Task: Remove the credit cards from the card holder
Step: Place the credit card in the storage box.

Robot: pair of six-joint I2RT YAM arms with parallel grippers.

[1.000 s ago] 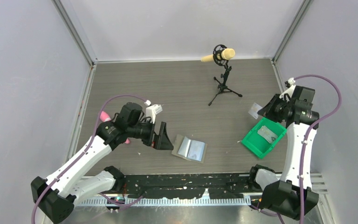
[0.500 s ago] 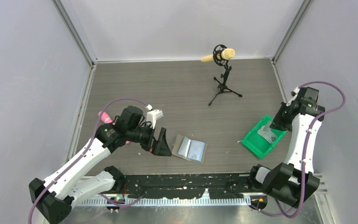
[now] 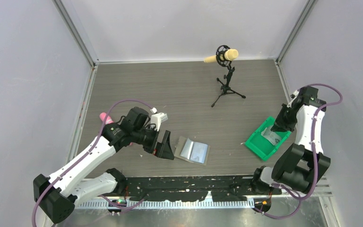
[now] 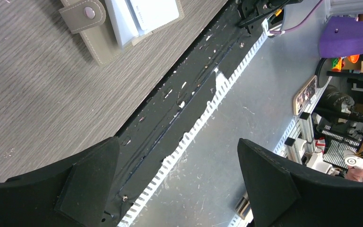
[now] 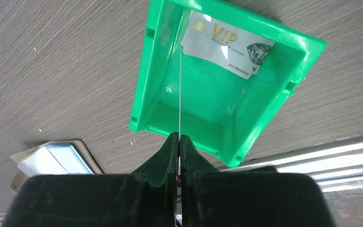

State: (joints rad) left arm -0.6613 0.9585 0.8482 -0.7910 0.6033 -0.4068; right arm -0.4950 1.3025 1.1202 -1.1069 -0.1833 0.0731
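While the right claw (image 5: 178, 138) pinches a thin card (image 5: 180, 94) edge-on, silvery VIP card (image 5: 227, 45) in green bin (image 5: 208, 97), left claw (image 4: 177, 146) open

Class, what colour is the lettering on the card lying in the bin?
Gold, on a silvery card; right wrist view.

A grey wood-grain tabletop (image 3: 170, 90) sits between pale walls (image 3: 179, 28) with aluminium corner posts (image 3: 75, 33). Toward the far side stands a small black tripod (image 3: 227, 90). It carries a microphone (image 3: 228, 55) with a yellow foam head, held level in a round black shock mount. A green plastic bin (image 3: 256, 144) rests near the right edge, turned at an angle, open side up, well apart from the tripod. Something pink (image 3: 105, 116) shows near the left edge, mostly hidden. A black strip (image 3: 194, 182) runs along the near edge, with a white slotted cable duct (image 3: 179, 204) just beyond.
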